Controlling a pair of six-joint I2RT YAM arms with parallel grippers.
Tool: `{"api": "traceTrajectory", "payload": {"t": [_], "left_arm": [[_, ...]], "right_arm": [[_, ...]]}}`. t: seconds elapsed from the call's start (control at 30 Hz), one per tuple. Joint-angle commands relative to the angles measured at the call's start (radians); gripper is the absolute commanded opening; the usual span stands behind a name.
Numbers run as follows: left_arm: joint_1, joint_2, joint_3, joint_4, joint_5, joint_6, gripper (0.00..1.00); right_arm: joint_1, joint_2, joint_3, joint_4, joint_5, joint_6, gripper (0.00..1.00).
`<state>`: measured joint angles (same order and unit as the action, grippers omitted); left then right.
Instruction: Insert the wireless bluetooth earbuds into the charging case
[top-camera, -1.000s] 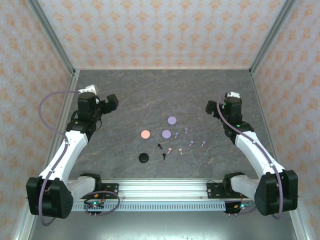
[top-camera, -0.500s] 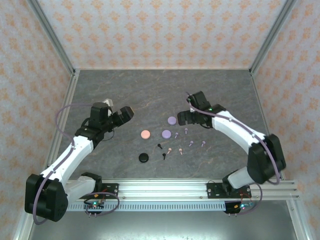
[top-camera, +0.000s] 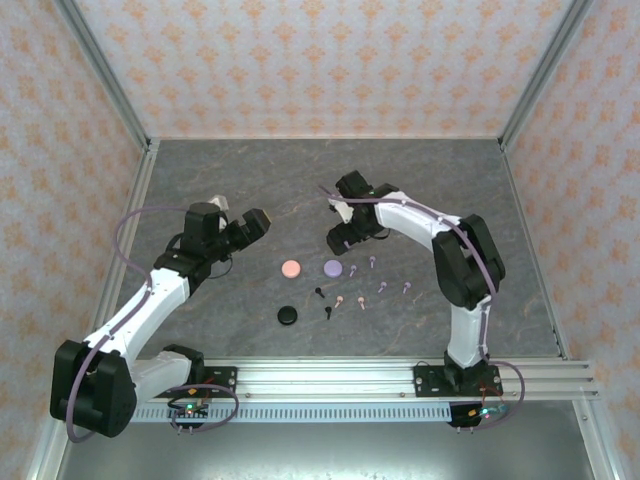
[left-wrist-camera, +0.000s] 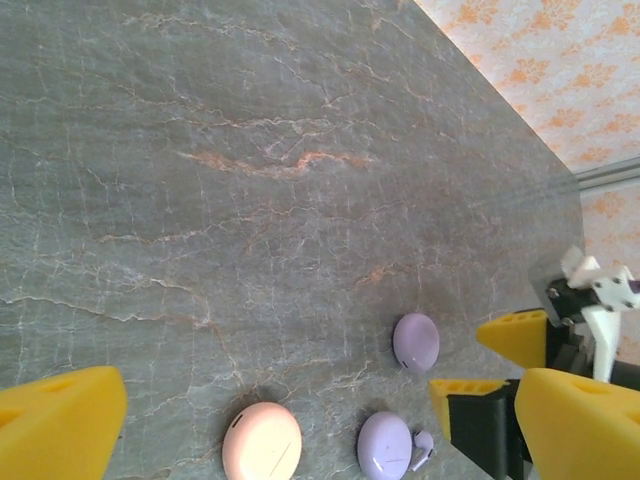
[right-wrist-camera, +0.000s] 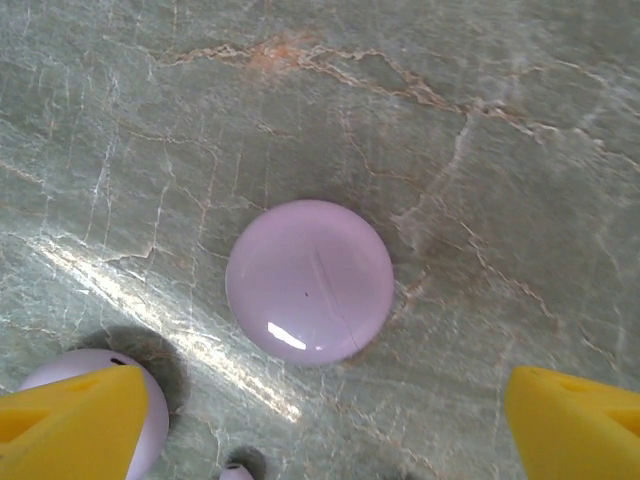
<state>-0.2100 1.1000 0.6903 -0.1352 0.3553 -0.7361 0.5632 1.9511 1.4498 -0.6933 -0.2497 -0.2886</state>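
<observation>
Earbuds (top-camera: 354, 270) lie loose on the table (top-camera: 250, 170), right of centre, scattered just right of the near lilac case (top-camera: 333, 267). The lilac ones are farthest right, and the pink pair (top-camera: 339, 300) and black pair (top-camera: 319, 293) are closer to me. From above their stems run roughly toward me.

My right arm stretches forward and folds in to the left, wrist bent down. It holds the right gripper (top-camera: 338, 238) directly over the far lilac case (right-wrist-camera: 309, 280). In the wrist view that case lies closed, dome up, between the two yellow fingers (right-wrist-camera: 80, 415) and slightly ahead of them. The fingers stand wide apart, clear of the case on both sides, and hold nothing.

My left arm reaches forward and inward, with the left gripper (top-camera: 258, 220) above bare table left of the pink case (top-camera: 291, 268). Its fingers (left-wrist-camera: 60, 420) are spread wide and empty. Its camera shows one lilac earbud (left-wrist-camera: 422, 452) just beside the near lilac case. The black case (top-camera: 288, 315) sits nearest me, apart from the others.
</observation>
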Motion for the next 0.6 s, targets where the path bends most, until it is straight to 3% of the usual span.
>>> {"api": "traceTrajectory", "payload": {"t": [0.0,0.57], "left_arm": [[-0.007,-0.019,0.035,-0.020,-0.034,0.014,1.00],[-0.007,-0.019,0.063,-0.066,-0.059,0.041,1.00]], "right_arm": [[0.009,0.049,0.058,-0.053,-0.020,-0.052,0.90],[0.035,0.161,0.115,-0.047,0.010,-0.040,0.69]]}}
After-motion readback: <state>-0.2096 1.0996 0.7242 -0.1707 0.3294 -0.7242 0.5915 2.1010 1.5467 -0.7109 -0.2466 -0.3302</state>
